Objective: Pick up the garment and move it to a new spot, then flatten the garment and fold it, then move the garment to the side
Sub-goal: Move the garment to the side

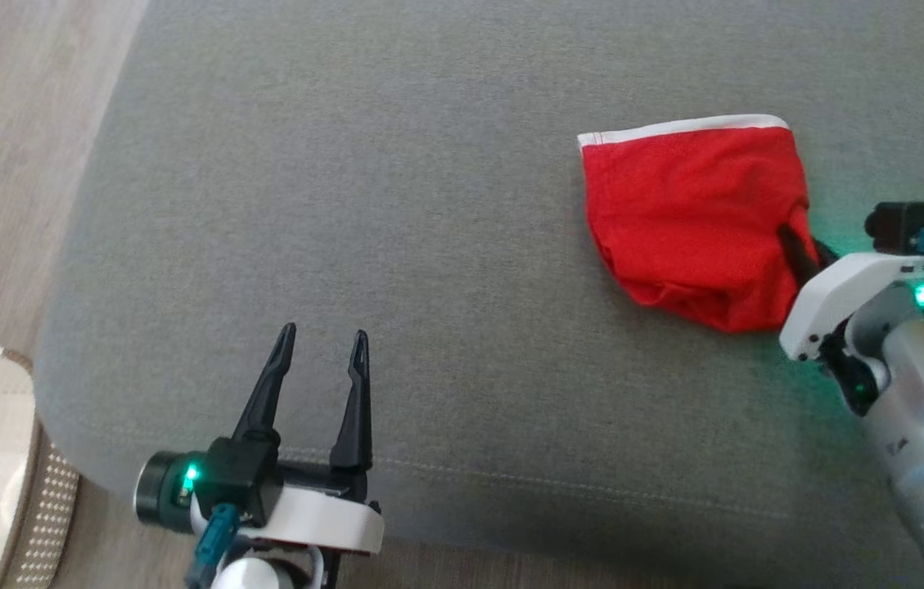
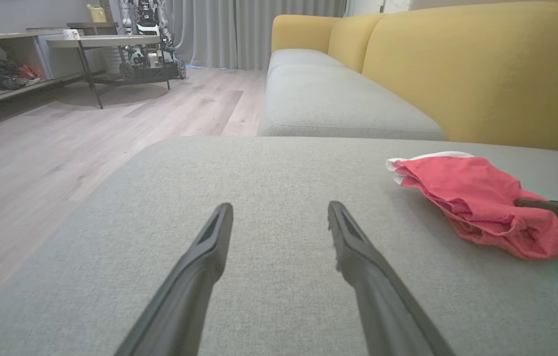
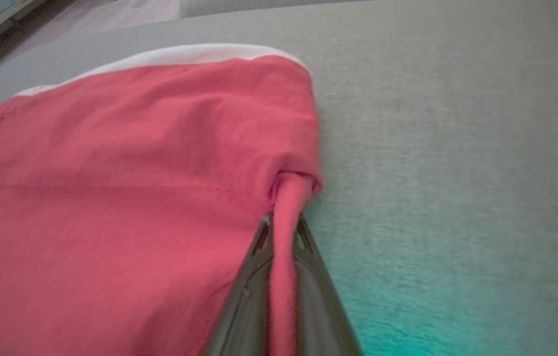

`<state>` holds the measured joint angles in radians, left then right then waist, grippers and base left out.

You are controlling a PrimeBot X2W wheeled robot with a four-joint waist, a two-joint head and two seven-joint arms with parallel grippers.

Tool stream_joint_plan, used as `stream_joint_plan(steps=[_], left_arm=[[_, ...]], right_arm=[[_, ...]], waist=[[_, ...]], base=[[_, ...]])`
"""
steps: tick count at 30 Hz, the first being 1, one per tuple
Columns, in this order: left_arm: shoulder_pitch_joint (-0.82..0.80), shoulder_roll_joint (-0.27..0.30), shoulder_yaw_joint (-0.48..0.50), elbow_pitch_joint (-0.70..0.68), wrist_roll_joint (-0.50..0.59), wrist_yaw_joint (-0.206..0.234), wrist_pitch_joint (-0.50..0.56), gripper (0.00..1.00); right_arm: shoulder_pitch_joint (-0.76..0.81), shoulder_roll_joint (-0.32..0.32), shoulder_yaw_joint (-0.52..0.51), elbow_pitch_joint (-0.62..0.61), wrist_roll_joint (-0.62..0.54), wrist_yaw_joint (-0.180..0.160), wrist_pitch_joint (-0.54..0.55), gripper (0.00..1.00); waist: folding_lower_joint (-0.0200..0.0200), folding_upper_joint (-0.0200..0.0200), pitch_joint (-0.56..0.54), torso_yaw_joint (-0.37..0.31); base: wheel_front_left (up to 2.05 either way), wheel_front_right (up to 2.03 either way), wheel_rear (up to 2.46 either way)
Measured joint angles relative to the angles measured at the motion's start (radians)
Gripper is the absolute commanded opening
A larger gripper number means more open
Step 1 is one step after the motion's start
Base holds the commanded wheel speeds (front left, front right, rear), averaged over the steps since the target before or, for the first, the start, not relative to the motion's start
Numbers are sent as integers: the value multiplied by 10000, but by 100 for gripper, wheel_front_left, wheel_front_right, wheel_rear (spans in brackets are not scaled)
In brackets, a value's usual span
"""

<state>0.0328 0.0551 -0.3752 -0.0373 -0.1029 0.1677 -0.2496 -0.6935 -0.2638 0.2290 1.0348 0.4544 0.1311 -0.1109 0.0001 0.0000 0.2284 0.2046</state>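
Garment (image 1: 691,213), red with a white band, lies at the right of the grey cushion (image 1: 429,204). My right hand (image 1: 791,241) is pinching one thin fold at its right edge. I judge so small a bite could slip out, or lift a single layer and bunch the rest. My left hand (image 1: 325,331) hovers with fingers spread, well apart from it, by the cushion's front edge over the wood floor (image 1: 11,123).

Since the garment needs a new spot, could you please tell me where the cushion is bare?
Bare: the stretch of grey cushion between the left gripper and the red garment. Crowded: the right side, where the right gripper pinches it.
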Motion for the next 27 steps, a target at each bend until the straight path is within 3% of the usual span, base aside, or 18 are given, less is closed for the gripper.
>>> stream_joint_plan(steps=[15,27], left_arm=[[-199,-4,86,-293,48,-81,0,100],[-530,-6,378,-606,320,-251,0,100]], right_arm=[[-1504,-1730,-500,548,-416,0,-583,0],[-2000,-2485,-1590,617,-554,0,-907,0]], waist=[[0,0,257,-1645],[0,0,988,-2595]], base=[[0,0,0],[0,0,0]])
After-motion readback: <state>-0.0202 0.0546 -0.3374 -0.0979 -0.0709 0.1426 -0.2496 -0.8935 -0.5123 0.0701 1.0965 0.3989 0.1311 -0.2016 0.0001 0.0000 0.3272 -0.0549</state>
